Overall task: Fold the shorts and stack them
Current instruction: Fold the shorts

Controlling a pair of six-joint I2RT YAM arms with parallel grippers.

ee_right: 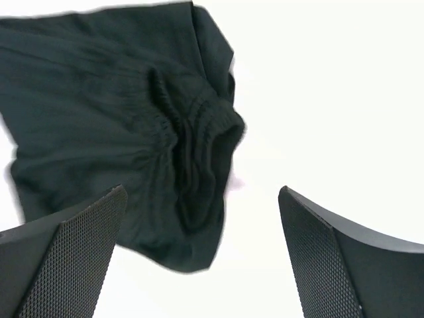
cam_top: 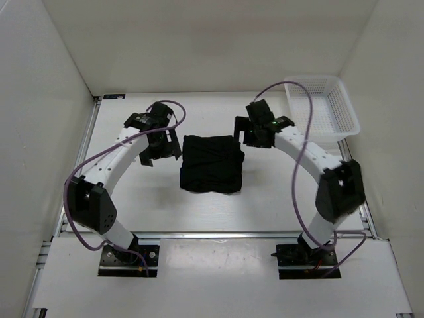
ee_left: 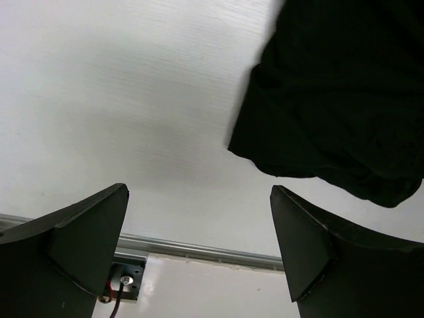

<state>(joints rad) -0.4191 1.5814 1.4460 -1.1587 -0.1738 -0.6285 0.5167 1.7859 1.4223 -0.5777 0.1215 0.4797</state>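
The black shorts (cam_top: 212, 163) lie folded into a compact square in the middle of the table. They also show in the left wrist view (ee_left: 344, 99) at the upper right and in the right wrist view (ee_right: 126, 139) with the gathered waistband showing. My left gripper (cam_top: 161, 147) is open and empty, just left of the shorts. My right gripper (cam_top: 255, 137) is open and empty, at the shorts' upper right corner. Neither touches the cloth.
A white plastic mesh basket (cam_top: 322, 109) stands at the back right corner. White walls close in the left, back and right. An aluminium rail (cam_top: 212, 233) runs along the table's near edge.
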